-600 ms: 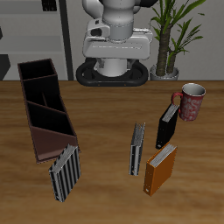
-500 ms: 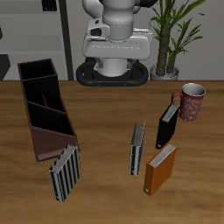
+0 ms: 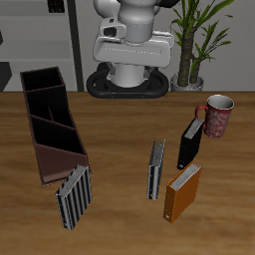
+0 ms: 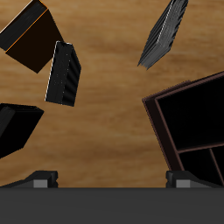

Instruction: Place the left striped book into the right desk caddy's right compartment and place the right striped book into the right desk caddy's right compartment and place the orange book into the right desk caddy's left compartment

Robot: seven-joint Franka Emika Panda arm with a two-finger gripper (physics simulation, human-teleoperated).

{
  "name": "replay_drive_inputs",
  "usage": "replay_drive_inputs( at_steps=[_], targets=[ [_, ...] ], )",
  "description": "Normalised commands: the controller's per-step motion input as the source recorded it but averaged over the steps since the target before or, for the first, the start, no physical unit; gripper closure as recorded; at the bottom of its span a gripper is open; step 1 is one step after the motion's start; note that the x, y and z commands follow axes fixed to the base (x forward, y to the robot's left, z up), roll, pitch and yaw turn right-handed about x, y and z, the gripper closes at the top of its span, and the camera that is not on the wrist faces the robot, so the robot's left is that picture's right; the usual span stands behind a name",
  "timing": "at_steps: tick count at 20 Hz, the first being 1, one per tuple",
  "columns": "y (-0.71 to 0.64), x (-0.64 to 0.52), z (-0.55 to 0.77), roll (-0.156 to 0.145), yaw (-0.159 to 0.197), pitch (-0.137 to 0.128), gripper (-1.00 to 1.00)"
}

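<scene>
Striped books stand well apart on the wooden table (image 3: 120, 129). The right striped book (image 3: 74, 196) stands near the table's front edge, just beside the low sloped end of the right desk caddy (image 3: 52, 125); whether the two touch is hard to tell. The left striped book (image 3: 156, 168) stands upright farther across the table, close beside the orange book (image 3: 182, 191), which stands upright a little nearer the front edge with its white page edges showing. A plain black book (image 3: 189, 142) stands just behind those two, and a floral red mug (image 3: 216, 116) sits just beyond it, near a potted plant (image 3: 199, 40).

The caddy runs front to back. Its squarish full-height right compartment (image 3: 43, 81) lies at the far end and holds nothing. Its left compartment (image 3: 56, 135), with side walls sloping down, lies toward the front edge and is also unfilled.

In the wrist view the gripper (image 4: 112, 181) shows its two fingertips spread wide, with only bare table between them. It holds nothing and hangs high above the tabletop, with the books and the caddy all below it.
</scene>
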Motion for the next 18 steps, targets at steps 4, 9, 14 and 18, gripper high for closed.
replay_drive_inputs(
  at_steps=[4,9,14,18],
  targets=[
    [0.09,0.31,-0.03,-0.069,-0.022,-0.015,-1.0],
    [0.31,0.29,-0.1,-0.043,0.035,-0.015,-1.0],
    [0.3,0.21,-0.06,-0.003,0.036,-0.016,-1.0],
    [0.26,0.28,-0.07,-0.046,0.036,0.012,-1.0]
  ],
)
